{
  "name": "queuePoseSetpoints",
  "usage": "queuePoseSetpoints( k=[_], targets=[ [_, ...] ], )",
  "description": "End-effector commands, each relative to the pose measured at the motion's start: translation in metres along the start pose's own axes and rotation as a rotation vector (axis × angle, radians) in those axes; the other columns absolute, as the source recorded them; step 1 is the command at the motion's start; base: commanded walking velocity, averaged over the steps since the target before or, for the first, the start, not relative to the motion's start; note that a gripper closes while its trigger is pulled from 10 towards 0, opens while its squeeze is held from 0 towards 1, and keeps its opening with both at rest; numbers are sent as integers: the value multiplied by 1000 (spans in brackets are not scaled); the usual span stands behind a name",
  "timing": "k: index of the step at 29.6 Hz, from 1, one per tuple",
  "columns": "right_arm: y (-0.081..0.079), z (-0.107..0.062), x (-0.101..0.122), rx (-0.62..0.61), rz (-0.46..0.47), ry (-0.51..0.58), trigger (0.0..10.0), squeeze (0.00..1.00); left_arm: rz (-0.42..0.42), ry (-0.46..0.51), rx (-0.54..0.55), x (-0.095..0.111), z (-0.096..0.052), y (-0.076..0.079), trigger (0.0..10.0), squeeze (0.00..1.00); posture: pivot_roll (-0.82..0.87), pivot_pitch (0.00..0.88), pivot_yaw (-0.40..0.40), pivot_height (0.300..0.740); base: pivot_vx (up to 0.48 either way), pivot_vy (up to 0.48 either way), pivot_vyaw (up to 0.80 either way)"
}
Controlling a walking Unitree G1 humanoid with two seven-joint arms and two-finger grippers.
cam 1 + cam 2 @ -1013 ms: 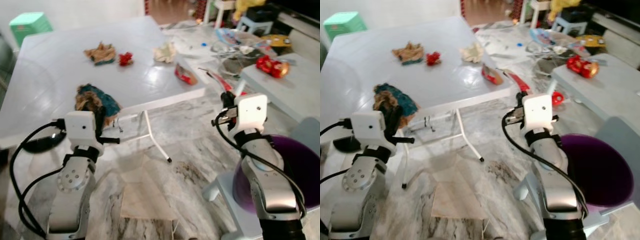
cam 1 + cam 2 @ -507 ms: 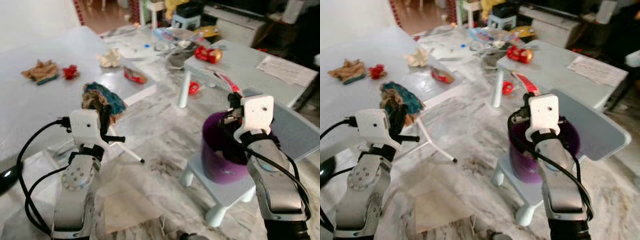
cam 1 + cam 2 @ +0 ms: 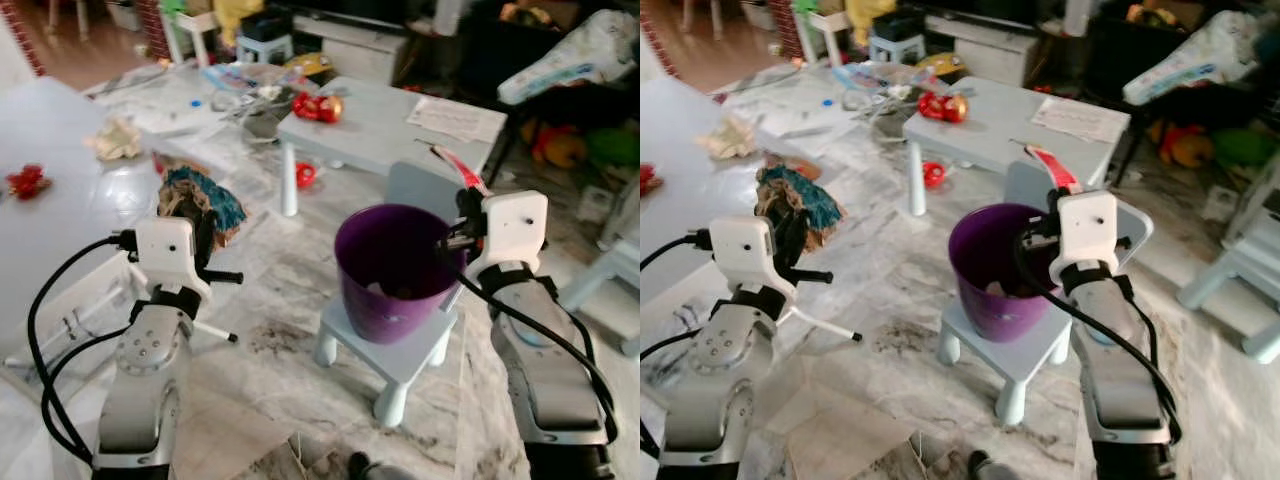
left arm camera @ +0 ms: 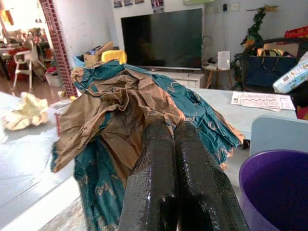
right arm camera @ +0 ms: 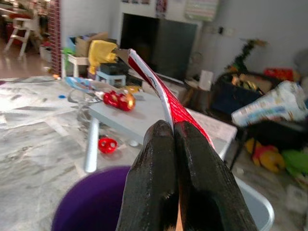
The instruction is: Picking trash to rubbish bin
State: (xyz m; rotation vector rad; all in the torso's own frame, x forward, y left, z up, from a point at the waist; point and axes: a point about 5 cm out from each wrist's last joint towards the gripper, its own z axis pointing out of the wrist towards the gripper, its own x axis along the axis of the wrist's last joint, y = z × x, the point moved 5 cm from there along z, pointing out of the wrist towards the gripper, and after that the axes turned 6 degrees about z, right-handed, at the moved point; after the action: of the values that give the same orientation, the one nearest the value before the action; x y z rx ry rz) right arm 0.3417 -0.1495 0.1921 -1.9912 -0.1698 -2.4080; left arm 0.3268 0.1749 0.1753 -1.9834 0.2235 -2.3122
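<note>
Using the purple bin [image 3: 392, 270] as the reference point here. It sits on a small pale stool [image 3: 392, 355] on the marble floor [image 3: 280, 330], and there's a bit of something pale at the bottom of it.

Right pincer [image 5: 174, 137] is up at the bin's rim on the robot's right side, fingers pressed together on a flat red wrapper [image 5: 163, 98] that sticks up and out past the tips. In the head view the wrapper [image 3: 460, 172] pokes up just above the right side of the rim.

Left pincer [image 4: 174, 139] is off to the left of the bin, well apart from it, fingers clamped shut on a crumpled wad of brown and teal paper [image 4: 130, 115]. The wad [image 3: 200, 205] sits up at about the same height as the bin's rim.

Further out, behind the bin, there's a grey surface [image 3: 390, 130] with a shiny red and gold object near its left end and a printed sheet [image 3: 455, 118] to the right. A small red thing [image 3: 306, 176] lies on the floor under it.

Left of the bin and further back, a white surface [image 3: 60, 200] holds a cream crumpled ball [image 3: 115, 138] and a red scrap [image 3: 25, 183].
</note>
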Motion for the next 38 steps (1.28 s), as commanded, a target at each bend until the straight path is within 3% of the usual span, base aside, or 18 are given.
queuePoseSetpoints(
  k=[1, 6, 16, 23, 38],
  targets=[
    [6, 0, 1, -17, -6, -1, 10000, 0, -6, 9, -18, 3, 2, 6, 10000, 0, -38, 81, 43, 740, 0, 0, -788],
    [5, 0, 1, -13, 1, 3, 10000, 0, -12, 9, -27, 1, 1, 8, 10000, 0, -37, 82, 45, 740, 0, 0, -728],
    [-11, -1, -2, 60, 23, -3, 10000, 0, -2, 0, -18, 0, 3, 7, 10000, 0, -37, 83, 44, 740, 0, 0, 0],
    [-26, -2, -5, 126, 40, -12, 10000, 0, 2, -4, -20, -2, 3, 7, 10000, 0, -36, 79, 45, 740, 260, 0, 0],
    [-35, -2, -7, 161, 64, -15, 10000, 0, 1, -12, -28, -3, 4, 9, 10000, 0, -30, 77, 53, 740, 326, 0, 0]
  ],
)
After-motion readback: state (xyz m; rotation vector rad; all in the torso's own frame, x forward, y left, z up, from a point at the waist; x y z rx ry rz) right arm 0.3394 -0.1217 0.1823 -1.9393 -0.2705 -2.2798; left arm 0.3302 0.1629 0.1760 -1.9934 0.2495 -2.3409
